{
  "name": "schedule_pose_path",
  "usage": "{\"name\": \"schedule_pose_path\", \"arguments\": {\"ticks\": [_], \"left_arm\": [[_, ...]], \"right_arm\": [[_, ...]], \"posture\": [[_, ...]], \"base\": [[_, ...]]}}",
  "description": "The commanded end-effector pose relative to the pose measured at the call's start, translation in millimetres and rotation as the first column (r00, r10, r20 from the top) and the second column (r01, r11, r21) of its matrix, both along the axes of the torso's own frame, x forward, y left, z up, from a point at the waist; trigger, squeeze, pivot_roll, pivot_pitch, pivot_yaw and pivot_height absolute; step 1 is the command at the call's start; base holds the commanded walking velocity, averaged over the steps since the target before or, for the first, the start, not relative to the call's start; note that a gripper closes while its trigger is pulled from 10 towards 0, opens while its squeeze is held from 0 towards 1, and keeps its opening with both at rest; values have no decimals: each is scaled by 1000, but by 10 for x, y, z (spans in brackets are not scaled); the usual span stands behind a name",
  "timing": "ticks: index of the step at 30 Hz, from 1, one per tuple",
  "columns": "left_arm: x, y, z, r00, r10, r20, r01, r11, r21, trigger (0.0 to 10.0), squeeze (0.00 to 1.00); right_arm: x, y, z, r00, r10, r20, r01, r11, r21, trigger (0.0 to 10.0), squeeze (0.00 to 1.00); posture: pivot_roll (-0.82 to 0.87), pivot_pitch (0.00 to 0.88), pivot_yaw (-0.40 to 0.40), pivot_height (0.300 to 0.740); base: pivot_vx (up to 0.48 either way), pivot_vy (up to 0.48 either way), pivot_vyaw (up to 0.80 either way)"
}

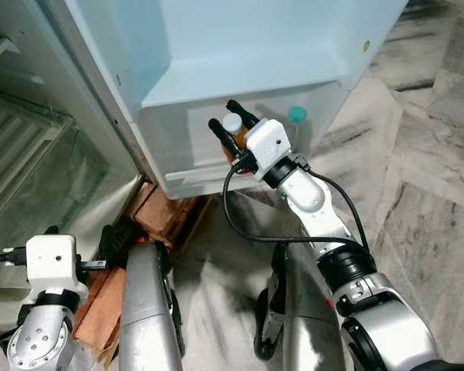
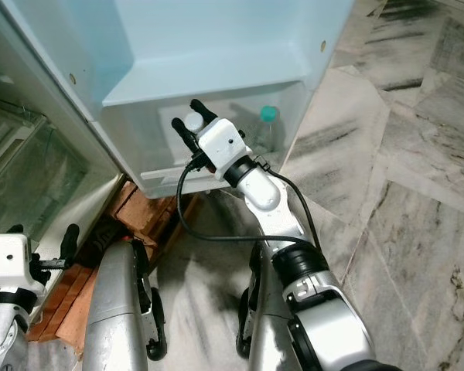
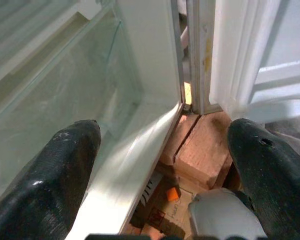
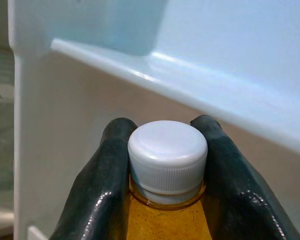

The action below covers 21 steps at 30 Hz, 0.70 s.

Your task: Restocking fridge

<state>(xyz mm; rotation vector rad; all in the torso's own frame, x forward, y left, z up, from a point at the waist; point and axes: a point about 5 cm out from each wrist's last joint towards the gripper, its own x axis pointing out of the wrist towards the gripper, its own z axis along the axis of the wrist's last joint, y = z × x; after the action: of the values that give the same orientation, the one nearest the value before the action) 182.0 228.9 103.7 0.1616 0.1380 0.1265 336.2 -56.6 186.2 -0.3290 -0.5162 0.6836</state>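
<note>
Left gripper idles spread wide by the fridge base. Right gripper clamps a white-capped amber bottle near the door bin's middle; teal-capped bottle near its right end.

You have no readable text here. The white-capped bottle shows you a plain cap and amber liquid, no label. A cardboard scrap beside the bricks carries small dark printed marks, too blurred for you to make out.
</note>
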Motion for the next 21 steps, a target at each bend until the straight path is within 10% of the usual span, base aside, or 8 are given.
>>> {"name": "schedule_pose_path", "arguments": {"ticks": [1, 21], "left_arm": [[-41, 30, -47, 999, 11, -32, -11, 1000, 4, 10000, 0], [-80, 13, -37, 999, 14, -39, -14, 1000, 14, 10000, 0]], "right_arm": [[-53, -10, 118, 994, 13, 105, -11, 1000, -12, 10000, 0], [69, 29, -342, 986, -95, 135, 128, 958, -258, 10000, 0]], "posture": [[164, 307, -20, 535], [187, 333, -12, 535]], "base": [[0, 0, 0], [0, 0, 0]]}}
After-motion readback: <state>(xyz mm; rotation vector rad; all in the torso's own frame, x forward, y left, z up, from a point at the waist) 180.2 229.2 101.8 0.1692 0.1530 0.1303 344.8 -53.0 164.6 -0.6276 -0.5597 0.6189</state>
